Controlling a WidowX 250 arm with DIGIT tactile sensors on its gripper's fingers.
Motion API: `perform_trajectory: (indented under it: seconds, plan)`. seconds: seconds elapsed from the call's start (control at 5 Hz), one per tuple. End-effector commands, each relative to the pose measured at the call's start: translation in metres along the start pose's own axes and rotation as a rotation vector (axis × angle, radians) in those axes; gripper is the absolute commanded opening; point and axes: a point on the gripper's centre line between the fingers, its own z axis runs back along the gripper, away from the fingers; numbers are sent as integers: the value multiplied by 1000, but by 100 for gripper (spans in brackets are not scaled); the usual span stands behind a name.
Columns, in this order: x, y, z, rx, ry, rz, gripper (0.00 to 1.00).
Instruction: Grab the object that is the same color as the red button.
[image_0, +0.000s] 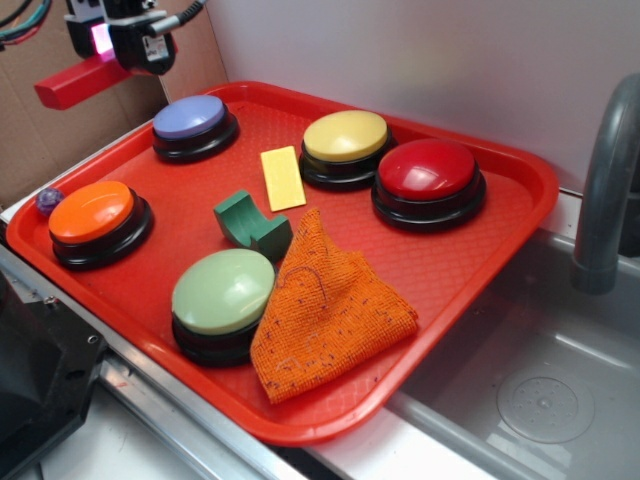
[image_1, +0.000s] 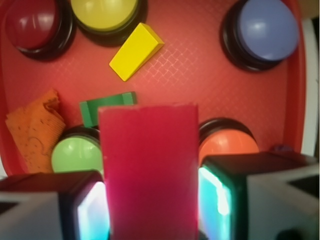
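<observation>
My gripper (image_0: 100, 45) hangs high above the tray's far left corner, shut on the long flat red block (image_0: 75, 82), which sticks out to the left and slightly down. In the wrist view the red block (image_1: 149, 170) fills the space between my two lit fingers (image_1: 92, 210), and the gripper (image_1: 150, 210) holds it on both sides. The red button (image_0: 428, 170) sits on its black base at the tray's far right; the red button (image_1: 31, 22) appears top left in the wrist view.
On the red tray (image_0: 500, 230) lie a yellow flat block (image_0: 282, 178), a green arch block (image_0: 250, 222), an orange cloth (image_0: 325, 305), and purple (image_0: 192, 120), yellow (image_0: 345, 137), orange (image_0: 92, 212) and pale green (image_0: 222, 292) buttons. A sink and grey faucet (image_0: 605, 190) stand at right.
</observation>
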Motion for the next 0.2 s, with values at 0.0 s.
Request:
perform_trajectory:
  seconds: [0.0]
  plan:
    - [1, -10, 12, 70, -21, 81, 0]
